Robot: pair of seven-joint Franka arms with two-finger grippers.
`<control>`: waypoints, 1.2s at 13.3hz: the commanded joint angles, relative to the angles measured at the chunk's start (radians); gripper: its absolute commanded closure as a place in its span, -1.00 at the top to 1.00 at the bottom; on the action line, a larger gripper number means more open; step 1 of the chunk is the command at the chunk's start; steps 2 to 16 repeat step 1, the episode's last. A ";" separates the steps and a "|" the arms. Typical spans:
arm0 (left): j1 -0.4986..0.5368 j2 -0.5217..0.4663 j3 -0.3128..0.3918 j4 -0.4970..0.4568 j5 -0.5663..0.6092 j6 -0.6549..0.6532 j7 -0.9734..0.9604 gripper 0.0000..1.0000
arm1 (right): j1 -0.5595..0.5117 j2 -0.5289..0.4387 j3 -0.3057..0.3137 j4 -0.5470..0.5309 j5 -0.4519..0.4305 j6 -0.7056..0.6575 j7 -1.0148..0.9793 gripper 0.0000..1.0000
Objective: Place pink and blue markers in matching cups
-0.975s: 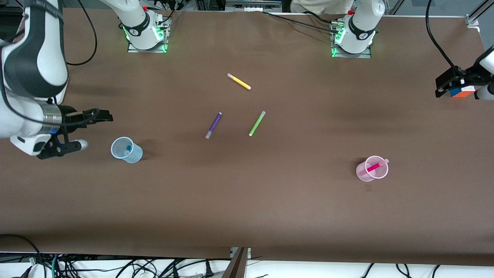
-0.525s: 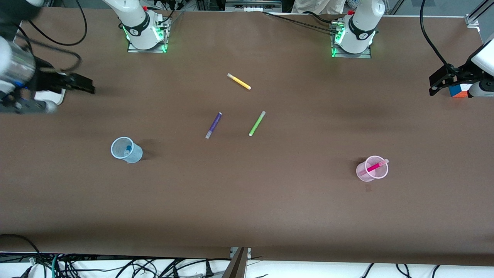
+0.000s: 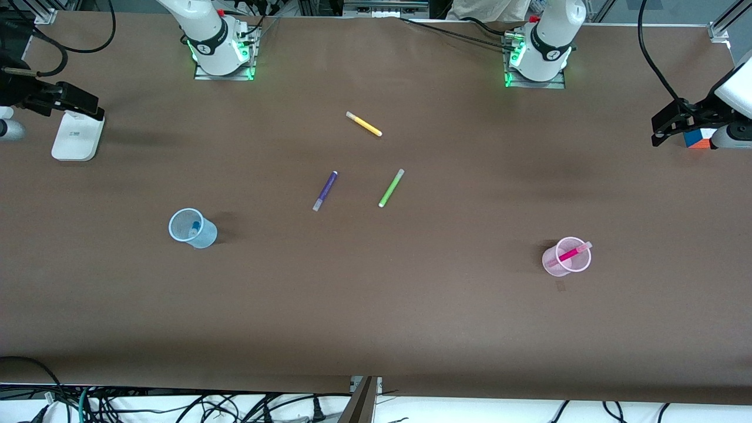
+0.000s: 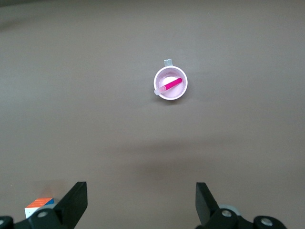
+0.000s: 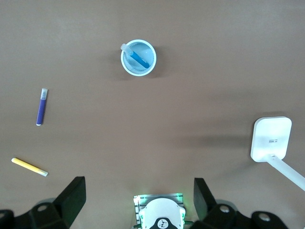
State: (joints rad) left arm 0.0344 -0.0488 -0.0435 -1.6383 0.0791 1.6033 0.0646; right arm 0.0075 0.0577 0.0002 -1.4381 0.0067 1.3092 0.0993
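Observation:
The pale blue cup [image 3: 192,228] stands toward the right arm's end of the table with the blue marker [image 3: 193,230] inside it. Both also show in the right wrist view: the cup [image 5: 149,65] and the marker [image 5: 139,58]. The pale pink cup [image 3: 567,257] stands toward the left arm's end with the pink marker [image 3: 570,254] leaning in it; the left wrist view shows that cup [image 4: 181,93] and marker [image 4: 169,86] too. My right gripper [image 3: 82,104] is open and empty, high over a white device. My left gripper [image 3: 659,130] is open and empty beside a coloured cube.
A purple pen [image 3: 325,190], a lime-green pen [image 3: 390,188] and a yellow pen [image 3: 364,124] lie loose mid-table. A white device [image 3: 76,136] sits at the right arm's end, a coloured cube [image 3: 698,138] at the left arm's end. Both arm bases stand farthest from the front camera.
My right gripper has moved away from beside the blue cup to over the white device, uncovering it. My left gripper has shifted slightly by the cube.

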 commanded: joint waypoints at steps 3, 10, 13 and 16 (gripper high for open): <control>-0.008 -0.011 0.004 -0.009 -0.013 0.009 -0.009 1.00 | -0.006 0.007 0.006 0.025 -0.011 -0.021 0.010 1.00; -0.008 -0.011 0.004 -0.009 -0.013 0.009 -0.009 1.00 | -0.006 0.007 0.006 0.025 -0.011 -0.021 0.010 1.00; -0.008 -0.011 0.004 -0.009 -0.013 0.009 -0.009 1.00 | -0.006 0.007 0.006 0.025 -0.011 -0.021 0.010 1.00; -0.008 -0.011 0.004 -0.009 -0.013 0.009 -0.009 1.00 | -0.006 0.007 0.006 0.025 -0.011 -0.021 0.010 1.00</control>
